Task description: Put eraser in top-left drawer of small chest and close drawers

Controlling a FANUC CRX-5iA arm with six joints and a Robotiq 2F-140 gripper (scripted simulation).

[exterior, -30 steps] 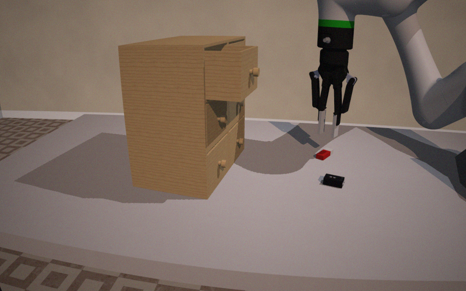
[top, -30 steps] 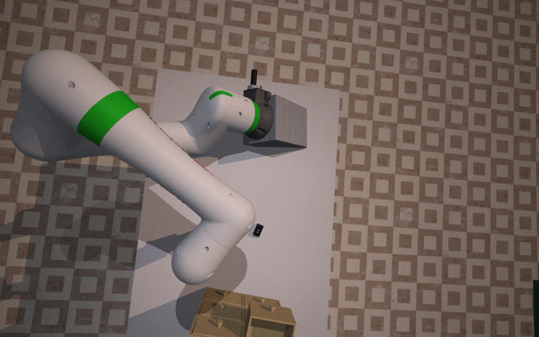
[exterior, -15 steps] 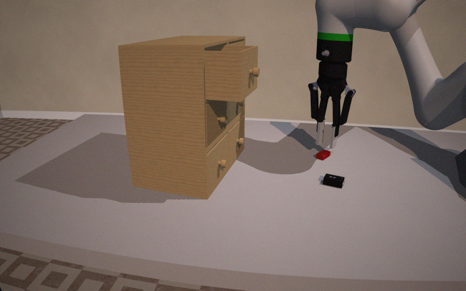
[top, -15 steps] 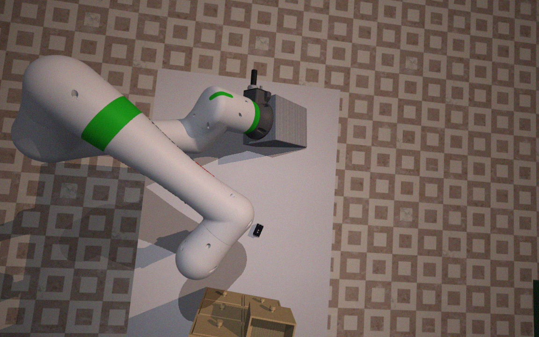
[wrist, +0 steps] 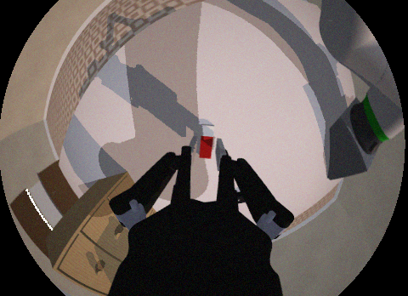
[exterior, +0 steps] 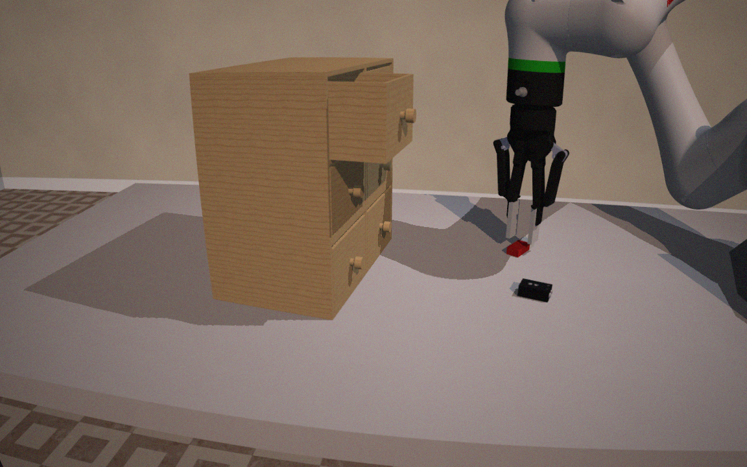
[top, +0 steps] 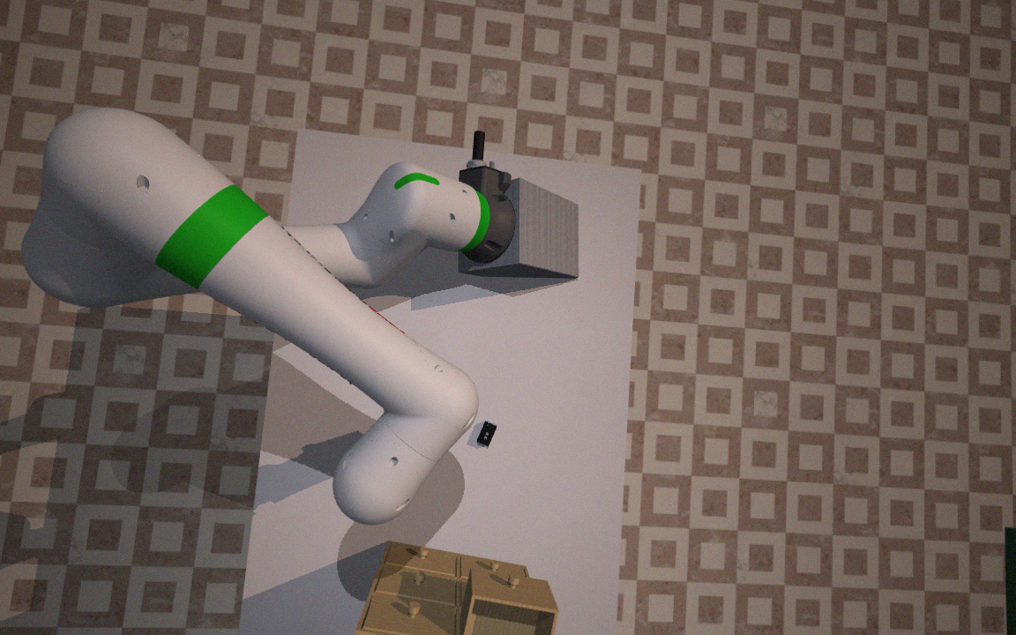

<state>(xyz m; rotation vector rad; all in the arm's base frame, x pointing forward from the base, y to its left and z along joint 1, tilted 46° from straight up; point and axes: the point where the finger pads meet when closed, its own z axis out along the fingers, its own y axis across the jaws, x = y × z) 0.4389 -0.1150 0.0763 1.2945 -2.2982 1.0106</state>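
Note:
The red eraser (exterior: 517, 248) lies on the grey table to the right of the wooden chest (exterior: 295, 185). My gripper (exterior: 521, 235) points straight down with its fingers partly open, the tips just above the eraser and on either side of it. In the wrist view the eraser (wrist: 206, 146) shows between the two fingertips, with nothing held. The chest's top-row left drawer (exterior: 371, 116) is pulled out part of the way; from above it shows as an open tray (top: 508, 612). In the overhead view the arm hides the eraser.
A small black block (exterior: 533, 288) lies on the table just in front of the eraser, also seen from above (top: 485, 433). The arm's grey base block (top: 531, 228) stands at the far end of the table. The chest's other drawers look closed.

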